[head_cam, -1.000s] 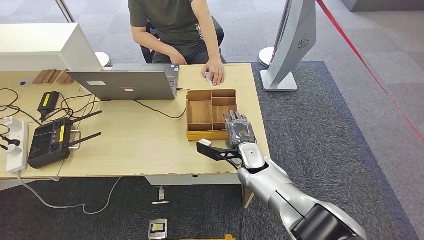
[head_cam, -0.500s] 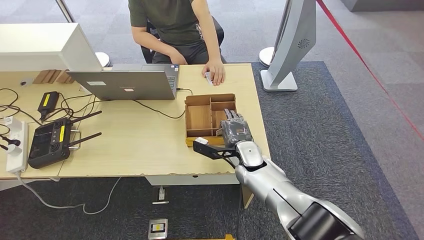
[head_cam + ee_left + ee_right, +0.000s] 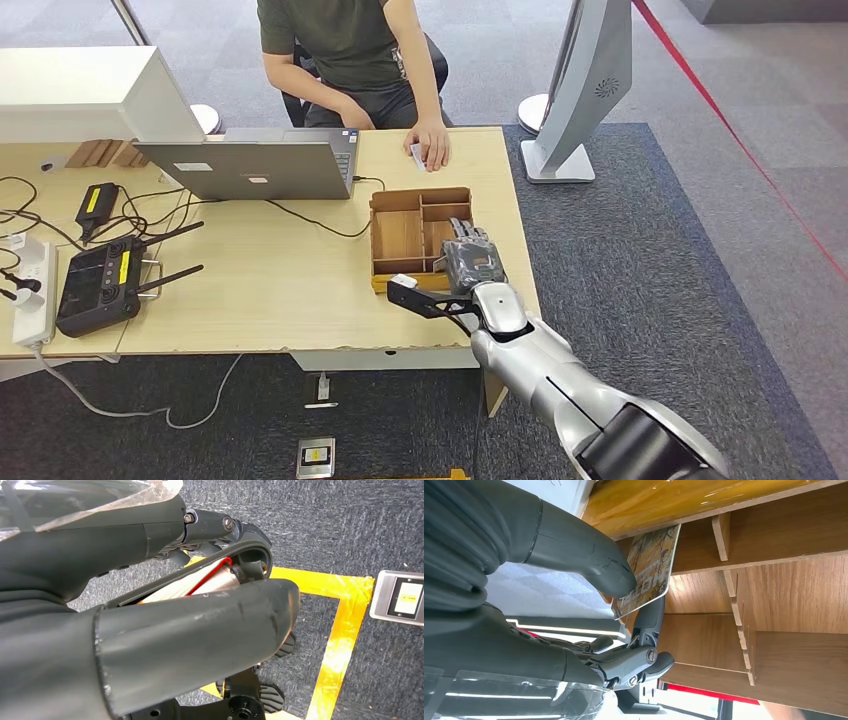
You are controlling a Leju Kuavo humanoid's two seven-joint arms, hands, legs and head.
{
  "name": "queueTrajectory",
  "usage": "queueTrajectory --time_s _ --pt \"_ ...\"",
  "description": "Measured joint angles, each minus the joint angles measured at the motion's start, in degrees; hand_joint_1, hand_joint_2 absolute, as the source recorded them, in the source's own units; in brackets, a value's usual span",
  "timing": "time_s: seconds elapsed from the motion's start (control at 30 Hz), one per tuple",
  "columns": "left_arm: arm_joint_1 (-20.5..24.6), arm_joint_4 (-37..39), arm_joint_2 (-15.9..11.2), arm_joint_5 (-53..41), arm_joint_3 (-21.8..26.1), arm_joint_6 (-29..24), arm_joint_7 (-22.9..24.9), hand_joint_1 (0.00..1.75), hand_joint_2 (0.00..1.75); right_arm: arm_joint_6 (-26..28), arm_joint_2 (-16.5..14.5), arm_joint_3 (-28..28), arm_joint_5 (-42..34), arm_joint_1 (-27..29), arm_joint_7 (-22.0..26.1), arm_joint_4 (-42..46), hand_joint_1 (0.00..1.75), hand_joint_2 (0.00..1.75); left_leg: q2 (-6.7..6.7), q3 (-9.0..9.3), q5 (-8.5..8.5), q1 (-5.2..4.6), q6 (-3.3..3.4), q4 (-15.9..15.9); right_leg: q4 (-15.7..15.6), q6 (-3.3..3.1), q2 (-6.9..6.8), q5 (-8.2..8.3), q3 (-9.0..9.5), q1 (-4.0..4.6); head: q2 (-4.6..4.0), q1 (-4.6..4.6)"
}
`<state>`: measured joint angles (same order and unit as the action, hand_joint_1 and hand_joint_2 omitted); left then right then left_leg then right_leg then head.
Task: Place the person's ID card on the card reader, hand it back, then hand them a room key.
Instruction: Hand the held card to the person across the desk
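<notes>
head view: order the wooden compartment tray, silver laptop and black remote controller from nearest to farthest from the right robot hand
1. Wooden compartment tray, directly under the right robot hand, at the table's right end.
2. Silver laptop, further back, mid-table.
3. Black remote controller with antennas, at the far left.

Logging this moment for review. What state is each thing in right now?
Right hand: pinching a card over the tray.
Card: held between thumb and finger, tilted.
Tray: wooden, on the table, open compartments.
Laptop: lid open.
Person's hand: resting on the table, on a small white item.
Left hand: open.
</notes>
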<state>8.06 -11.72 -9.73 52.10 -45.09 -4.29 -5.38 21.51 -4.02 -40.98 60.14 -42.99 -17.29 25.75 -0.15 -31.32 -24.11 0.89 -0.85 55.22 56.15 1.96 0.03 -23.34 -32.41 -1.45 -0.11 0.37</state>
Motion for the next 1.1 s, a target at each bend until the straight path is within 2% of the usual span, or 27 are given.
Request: queueTrajectory --time_s 0.5,0.73,1.1 --pt "0.06 0.0 0.04 -0.77 0.0 0.25 0.27 0.0 0.0 -0.81 0.12 -0.01 -0.67 0.79 -0.89 -0.79 1.75 1.75 0.01 0.04 0.0 0.0 0.0 0.0 -0.01 0.0 0.0 0.0 0.02 0.0 0.0 0.0" --pt "0.0 0.0 0.04 -0.83 0.0 0.7 0.36 0.0 0.0 1.37 0.42 -0.02 -0.55 1.96 0.08 -0.74 1.75 1.75 0.0 0.04 0.0 0.0 0.0 0.0 -0.01 0.0 0.0 0.0 0.03 0.0 0.0 0.01" --pt "0.0 0.0 0.04 -1.21 0.0 1.1 0.04 0.0 0.0 1.23 1.09 -0.07 0.27 2.63 -0.8 0.11 1.75 1.75 0.0 0.05 0.0 0.0 0.0 0.0 -0.01 0.0 0.0 0.0 0.05 0.0 0.0 0.0"
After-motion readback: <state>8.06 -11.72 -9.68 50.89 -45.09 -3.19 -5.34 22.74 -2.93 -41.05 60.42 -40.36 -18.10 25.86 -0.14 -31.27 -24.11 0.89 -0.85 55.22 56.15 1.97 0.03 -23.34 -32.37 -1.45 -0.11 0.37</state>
